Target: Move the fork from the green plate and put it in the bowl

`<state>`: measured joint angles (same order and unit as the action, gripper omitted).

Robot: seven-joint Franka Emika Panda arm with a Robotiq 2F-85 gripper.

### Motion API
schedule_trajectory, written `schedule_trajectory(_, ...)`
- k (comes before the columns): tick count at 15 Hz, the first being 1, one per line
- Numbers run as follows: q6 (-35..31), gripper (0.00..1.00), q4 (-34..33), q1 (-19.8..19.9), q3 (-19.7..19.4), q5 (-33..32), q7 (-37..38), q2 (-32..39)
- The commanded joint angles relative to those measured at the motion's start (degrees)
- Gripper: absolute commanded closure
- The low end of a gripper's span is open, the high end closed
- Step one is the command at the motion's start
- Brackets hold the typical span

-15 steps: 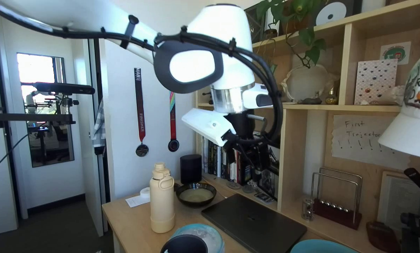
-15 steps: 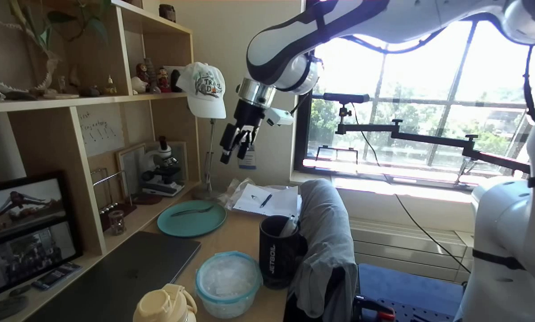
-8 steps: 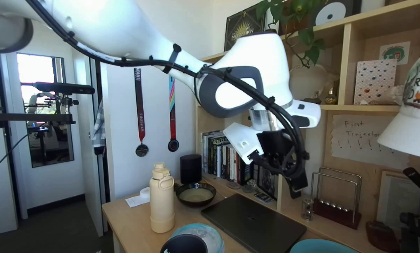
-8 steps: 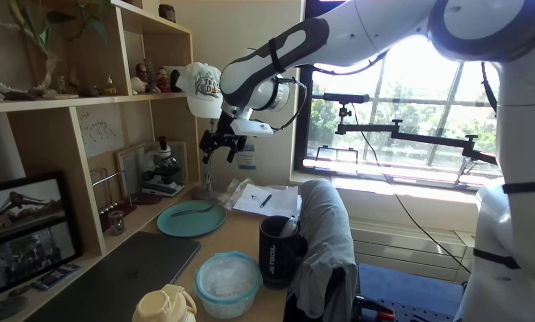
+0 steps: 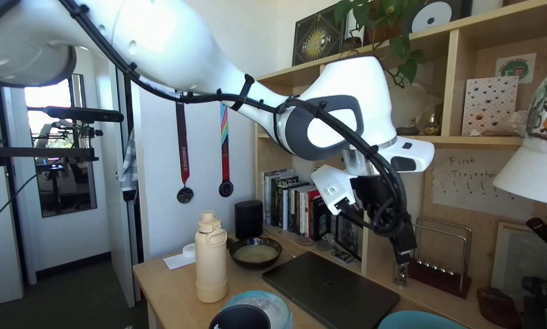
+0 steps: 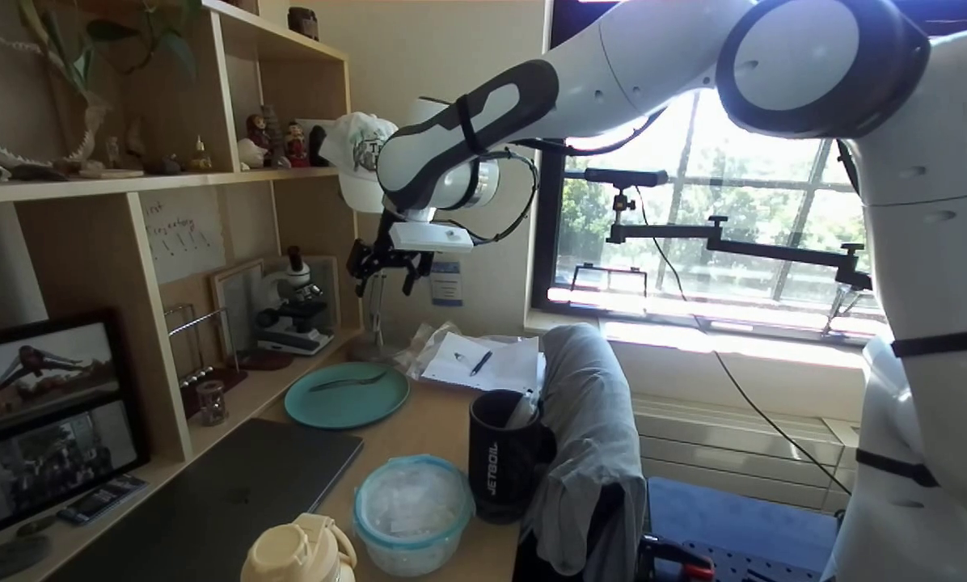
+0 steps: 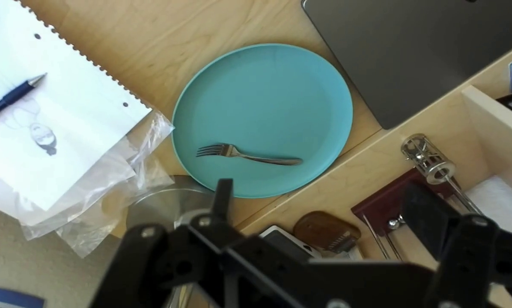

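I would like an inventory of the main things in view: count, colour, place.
fork: 1, silver, on plate
plate: 1, teal-green, on desk
bowl: 1, dark, on desk
bottle: 1, cream, on desk
laptop: 1, dark grey, on desk
tub: 1, clear, blue-rimmed, beside mug
mug: 1, black, on desk
paper: count unclear, white, beside plate
pen: 1, blue, on paper
microscope: 1, white and black, on shelf
cap: 1, white, above desk
medals: 2, dark, on wall
arm: 1, mostly white, above desk
gripper: 1, black, above desk

The arm (image 5: 177, 55) has swung toward the shelves (image 5: 451, 82), its jaws turned and brought lower.
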<state>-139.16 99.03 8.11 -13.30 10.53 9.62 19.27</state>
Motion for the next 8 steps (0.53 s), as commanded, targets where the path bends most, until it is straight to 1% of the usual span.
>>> schedule_trajectory(1, 0.6, 0.00, -1.4, 1.0, 0.8, -1.2, 2.9, 1.6)
schedule_trajectory(2, 1.4, 0.00, -3.2, 1.2, 0.5, -0.8, 4.9, 3.6)
schedule_trajectory(5, 3.9, 0.00, -10.1, 1.6, -0.5, -0.1, 14.9, 11.7)
schedule_trajectory(8, 8.0, 0.00, -19.4, 2.4, -0.5, 1.3, 23.8, 20.3)
